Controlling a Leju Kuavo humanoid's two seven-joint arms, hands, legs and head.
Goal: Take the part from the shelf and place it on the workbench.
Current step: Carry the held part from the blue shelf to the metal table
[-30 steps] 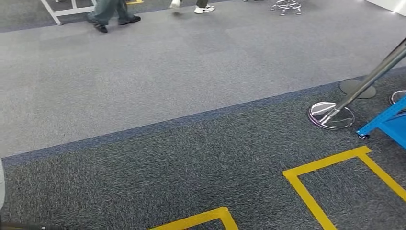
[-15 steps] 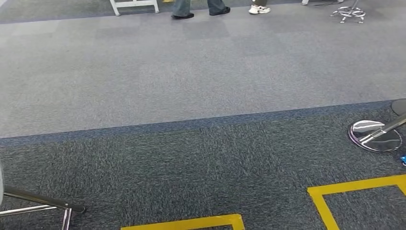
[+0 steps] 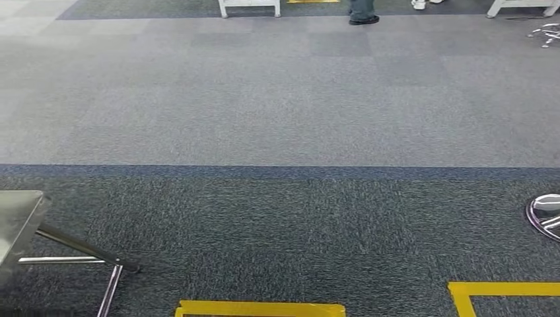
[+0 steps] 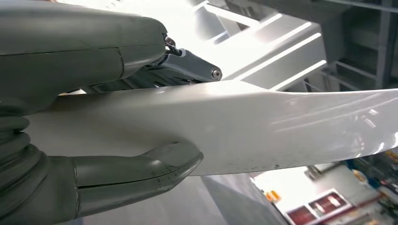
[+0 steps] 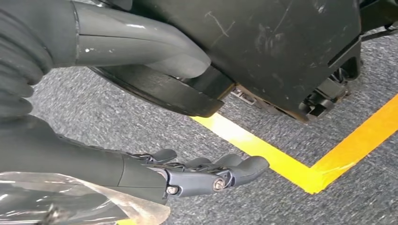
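Note:
In the left wrist view my left hand [image 4: 80,61] grips a long, smooth white part [image 4: 263,126], with the thick thumb [image 4: 141,173] on one side and the darker fingers [image 4: 187,68] on the other. The part runs out past the hand across the picture. My right hand [image 5: 141,173] hangs low over the carpet with its fingers stretched out and nothing in them. At the left edge of the head view stands the corner of a shiny metal tabletop [image 3: 20,218] on thin steel legs.
Yellow floor tape [image 3: 261,308] marks boxes on the dark carpet near me, with another corner of tape [image 3: 505,290] at the right. A chrome post base [image 3: 545,214] sits at the right edge. A person's feet [image 3: 363,14] and white table legs [image 3: 249,9] are far across the floor.
The whole head view has swung to the left. The post base and the blue frame slid off to the right, and the metal tabletop came in at the left.

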